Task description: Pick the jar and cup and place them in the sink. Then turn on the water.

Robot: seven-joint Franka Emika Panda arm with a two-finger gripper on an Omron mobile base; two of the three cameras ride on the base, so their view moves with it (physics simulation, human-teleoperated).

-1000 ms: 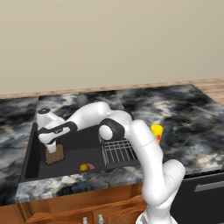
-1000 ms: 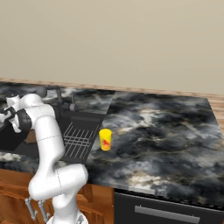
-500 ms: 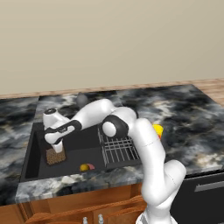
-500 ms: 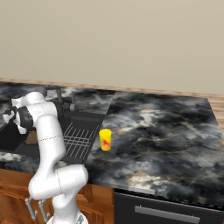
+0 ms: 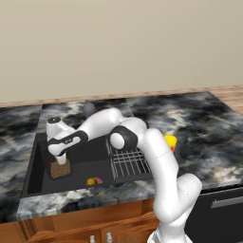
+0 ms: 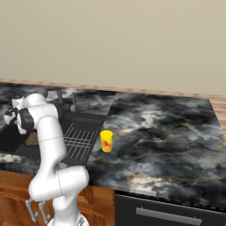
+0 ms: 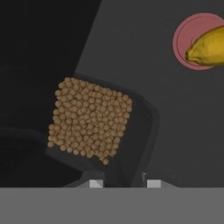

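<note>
— Down at the sink's left end, where was the jar?
— On the basin floor, under the gripper; jaw state I couldn't tell.
— And the cup?
— On the counter, beside the sink's right edge.

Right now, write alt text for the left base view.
The white arm reaches into the black sink, its gripper just above the brown jar on the basin floor. A wire rack fills the sink's right part; the yellow cup stands on the counter behind the arm.
</note>
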